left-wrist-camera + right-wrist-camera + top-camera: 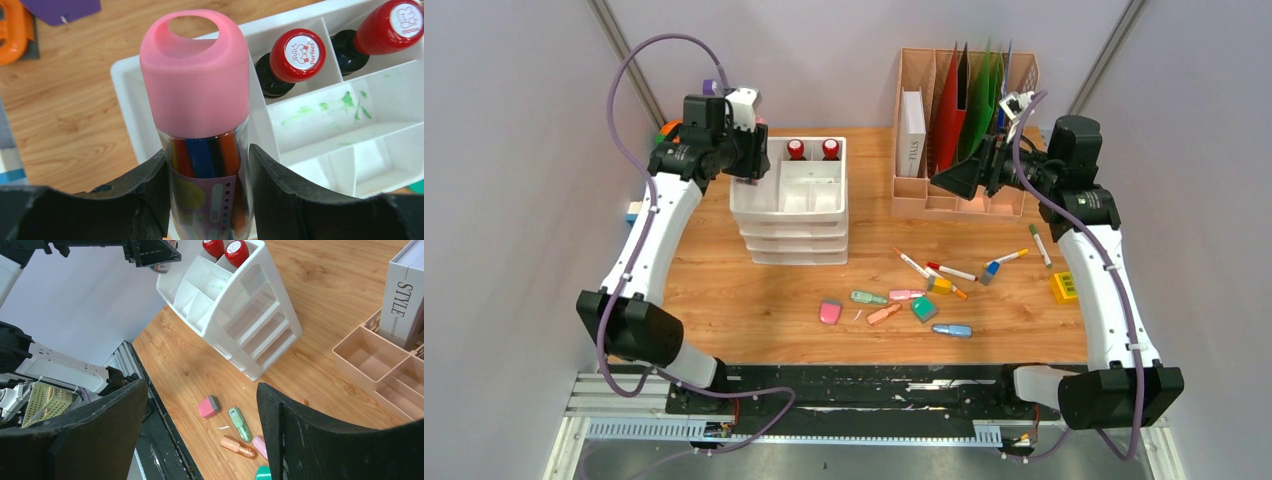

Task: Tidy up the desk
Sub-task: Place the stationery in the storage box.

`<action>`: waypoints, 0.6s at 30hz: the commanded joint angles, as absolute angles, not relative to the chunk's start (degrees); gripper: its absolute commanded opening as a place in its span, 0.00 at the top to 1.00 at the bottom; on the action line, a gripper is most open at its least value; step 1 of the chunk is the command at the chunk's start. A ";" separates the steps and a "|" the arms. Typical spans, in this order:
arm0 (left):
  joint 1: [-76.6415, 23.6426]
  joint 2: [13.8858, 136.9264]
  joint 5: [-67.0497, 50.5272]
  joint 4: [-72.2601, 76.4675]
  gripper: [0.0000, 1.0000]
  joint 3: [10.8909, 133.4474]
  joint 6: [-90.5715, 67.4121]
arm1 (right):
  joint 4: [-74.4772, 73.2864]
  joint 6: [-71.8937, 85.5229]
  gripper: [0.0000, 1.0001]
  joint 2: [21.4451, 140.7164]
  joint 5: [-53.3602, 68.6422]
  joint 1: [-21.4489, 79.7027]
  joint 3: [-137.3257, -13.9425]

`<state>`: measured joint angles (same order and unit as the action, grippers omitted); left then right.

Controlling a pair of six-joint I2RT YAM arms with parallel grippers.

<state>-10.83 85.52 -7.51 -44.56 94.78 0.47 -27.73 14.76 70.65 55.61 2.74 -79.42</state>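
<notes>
White left arm (656, 228) and right arm (1105, 285), black joints, looping purple cables (612, 102), matte black jaws

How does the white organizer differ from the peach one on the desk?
The white organizer has stacked drawers under an open tray; the peach organizer has tall file slots behind low bins. The white one holds two red-capped bottles; the peach one holds a book and upright folders. Both stand at the far side of the desk.

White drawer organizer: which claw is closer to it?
Left. The left claw, gripping a pink-capped pen tube, hangs at the organizer's left edge; the right claw is well off to its right, by the file rack.
</notes>
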 commanded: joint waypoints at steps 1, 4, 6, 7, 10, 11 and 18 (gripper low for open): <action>-10.59 87.24 -9.27 -44.58 0.93 98.40 -5.73 | -25.24 15.39 0.19 68.53 56.50 2.07 -78.59; -10.60 89.65 -7.99 -46.86 0.88 100.31 -6.67 | -25.28 15.39 0.19 68.08 56.69 1.89 -78.27; -10.55 90.71 -9.06 -47.73 0.83 100.95 -7.18 | -25.14 15.46 0.18 68.05 56.81 1.85 -78.25; -10.57 91.02 -9.98 -47.99 0.78 101.10 -7.37 | -25.06 15.53 0.18 68.11 56.91 1.80 -78.23; -10.50 92.21 -11.68 -48.67 0.64 101.33 -8.08 | -25.01 15.80 0.19 68.07 57.27 1.76 -78.10; -10.60 92.55 -11.91 -48.77 0.62 101.27 -8.17 | -24.91 15.82 0.18 67.99 57.32 1.71 -78.06; -10.60 92.59 -10.30 -49.80 0.38 100.99 -7.66 | -24.87 15.73 0.18 67.16 57.37 1.43 -77.47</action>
<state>-10.79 93.32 -10.35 -49.65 98.63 -6.79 -27.09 15.05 69.12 56.12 1.98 -77.62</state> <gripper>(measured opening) 0.586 0.816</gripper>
